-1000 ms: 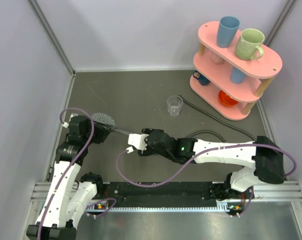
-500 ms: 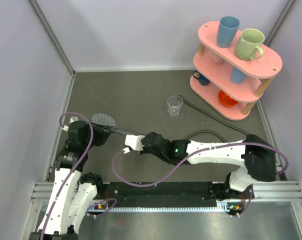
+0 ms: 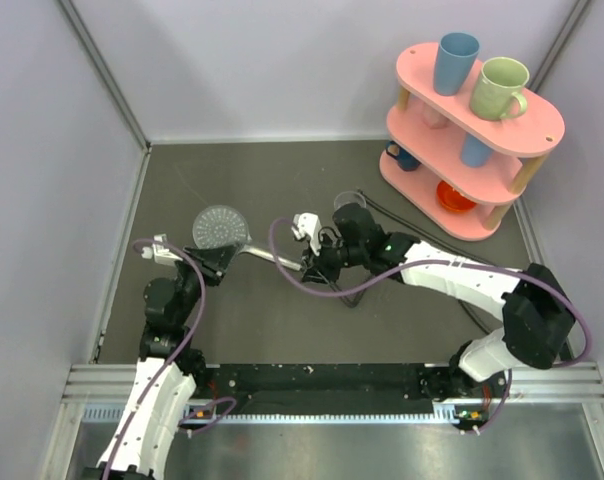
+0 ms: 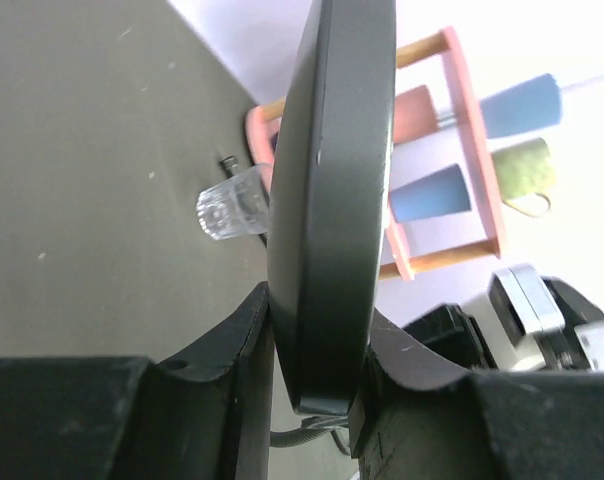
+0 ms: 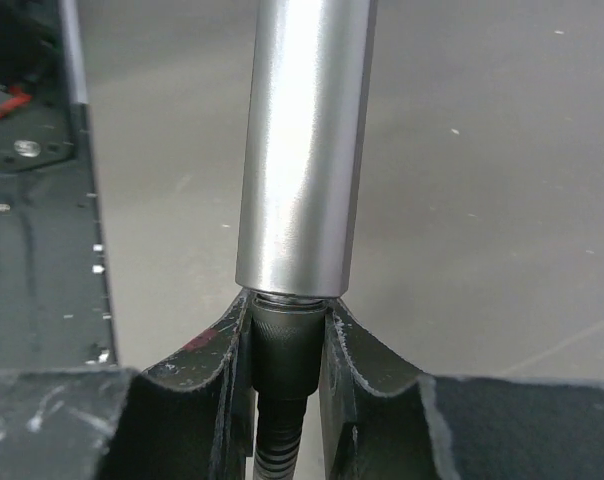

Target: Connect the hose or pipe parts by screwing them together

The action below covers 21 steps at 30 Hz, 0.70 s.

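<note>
1. Since the earlier frame the right arm has swung away from the near edge toward the glass cup [image 3: 350, 204]. The hand shower [image 3: 220, 227] has gone with it, a little farther in over the table [image 3: 252, 180].
2. The right gripper [image 5: 282, 325] stood wider before. Now it is closed on the hose nut [image 5: 282, 345], which sits against the end of the handle [image 5: 302, 140] with a little thread showing between them. I judge that the screwing is begun but not finished.
3. The left gripper [image 4: 317, 340] is closed tight on the edge of the disc [image 4: 332, 180].
4. The shower is over the left-middle part of the table, with the disc face up. Its long axis runs from the disc on the left to the handle end on the right, slightly toward the near edge. That end points into the right gripper, and the hose [image 5: 278, 455] goes on behind the nut.
</note>
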{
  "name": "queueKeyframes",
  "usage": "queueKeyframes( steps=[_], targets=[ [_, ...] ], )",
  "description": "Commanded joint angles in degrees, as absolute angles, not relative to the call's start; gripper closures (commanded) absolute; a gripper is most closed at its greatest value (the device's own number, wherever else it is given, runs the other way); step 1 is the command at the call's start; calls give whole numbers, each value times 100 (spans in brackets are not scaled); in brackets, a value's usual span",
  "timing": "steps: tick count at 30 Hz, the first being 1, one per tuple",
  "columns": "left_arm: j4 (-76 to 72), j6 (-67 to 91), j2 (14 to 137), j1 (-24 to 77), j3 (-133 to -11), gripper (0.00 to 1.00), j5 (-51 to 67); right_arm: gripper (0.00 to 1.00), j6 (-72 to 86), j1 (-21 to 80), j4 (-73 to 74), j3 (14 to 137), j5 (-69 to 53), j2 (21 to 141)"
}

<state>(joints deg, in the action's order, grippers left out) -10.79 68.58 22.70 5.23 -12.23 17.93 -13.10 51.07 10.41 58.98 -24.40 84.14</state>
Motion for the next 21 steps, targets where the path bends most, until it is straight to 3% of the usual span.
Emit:
queueKeyframes(
  steps=[1, 5, 10, 13, 17, 21],
  targets=[
    [-2829, 6320, 2153, 615, -950, 100, 2689, 100, -695, 4913, 44, 6143, -5225, 8261],
    [-3540, 6345, 2495, 615, -704, 100, 2935, 100, -186, 4729, -412, 6170, -6151, 8358],
    [-3841, 6495, 2707, 624, -492, 100, 2857, 100, -44, 4580, -194, 6310, -5820, 8534],
    [-3272, 6460, 2716, 615, -685, 100, 2656, 83, -201, 4526, 420, 6380, -4936, 8526],
    [-1238, 6398, 2584, 624, -1421, 100, 2032, 50, -658, 4526, 826, 6223, -3921, 8201],
    [278, 6688, 2374, 615, -2012, 100, 1241, 40, -896, 4684, 940, 5925, -2704, 7691]
  ],
)
